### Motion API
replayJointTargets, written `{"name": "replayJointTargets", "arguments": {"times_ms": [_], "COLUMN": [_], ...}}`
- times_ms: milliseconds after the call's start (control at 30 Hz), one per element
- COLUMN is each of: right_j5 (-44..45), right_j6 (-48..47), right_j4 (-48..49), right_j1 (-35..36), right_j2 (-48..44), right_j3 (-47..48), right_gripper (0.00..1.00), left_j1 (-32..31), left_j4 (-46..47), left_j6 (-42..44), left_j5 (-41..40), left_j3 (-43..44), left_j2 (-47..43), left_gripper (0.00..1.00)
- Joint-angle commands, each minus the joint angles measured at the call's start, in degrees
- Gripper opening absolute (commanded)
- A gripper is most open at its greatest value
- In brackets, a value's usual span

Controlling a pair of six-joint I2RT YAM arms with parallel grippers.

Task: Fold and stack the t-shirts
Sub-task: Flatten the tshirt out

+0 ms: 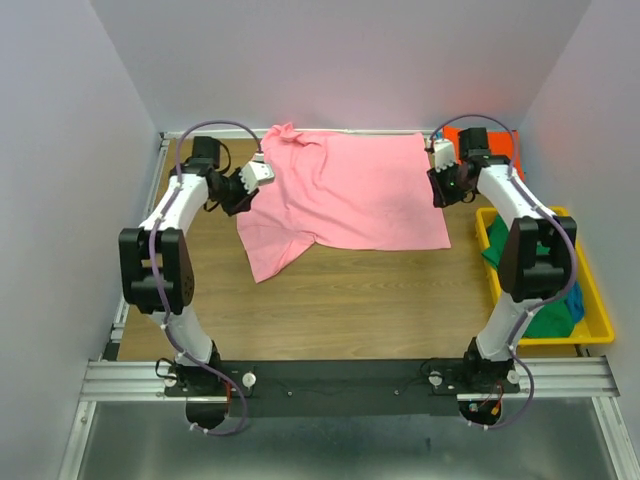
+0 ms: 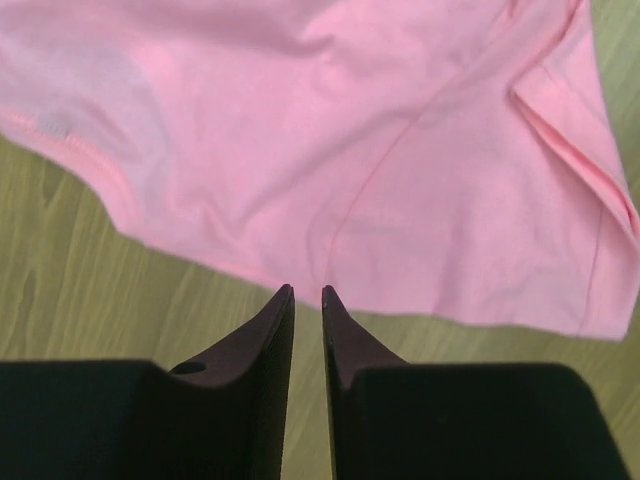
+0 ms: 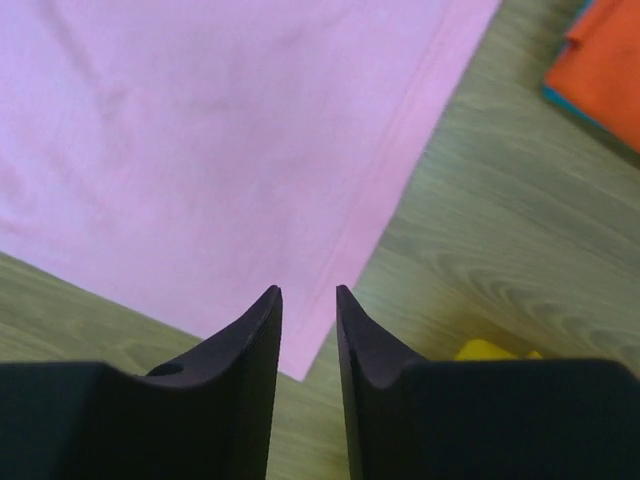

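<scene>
Arm bases: bolted side by side at the near edge of the wooden table (image 1: 350, 310).
Left arm: elbow raised near-left, forearm reaching away, wrist turned inward.
Left gripper (image 2: 307, 292): fingers a narrow slit apart, nothing between them, tips over bare wood just short of the pink t-shirt's (image 1: 350, 190) edge.
Right arm: mirrors the left, wrist turned inward.
Right gripper (image 3: 308, 292): fingers slightly parted, empty, over a corner of the pink t-shirt.
Yellow bin (image 1: 590, 300): beside the right arm, green t-shirt (image 1: 545, 322) inside.
Pink t-shirt: spread mid-table between both grippers, left side rumpled.
Orange t-shirt (image 1: 500, 148): far-right corner, apart from the pink one.
</scene>
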Motion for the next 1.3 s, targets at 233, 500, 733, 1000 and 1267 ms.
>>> {"name": "replayJointTargets", "arguments": {"times_ms": [233,500,733,1000,1267], "right_j5": [5.6,4.8,4.8,5.5,5.8], "right_j6": [4.4,4.9,5.1,4.8,4.2], "right_j4": [-1.3,-1.2,-1.2,-1.3,-1.3], "right_j1": [3.4,3.4,3.4,3.4,3.4], "right_j2": [8.4,8.2,8.7,9.0,8.7], "right_j3": [1.3,0.8,0.3,0.9,0.0], "right_gripper": [0.30,0.30,0.28,0.28,0.28], "left_j1": [-15.6,-21.2,-23.8,-29.7,-30.4], "left_j4": [9.3,16.6,16.1,8.0,2.3], "left_j6": [-13.4,-18.9,-16.3,-8.9,-1.6], "left_j5": [-9.2,-17.4,-18.1,-12.1,-5.1], "left_j3": [-4.3,-8.4,-9.7,-14.9,-15.7], "left_j2": [5.8,7.6,7.4,1.5,-9.4], "left_gripper": [0.24,0.23,0.23,0.23,0.29]}}
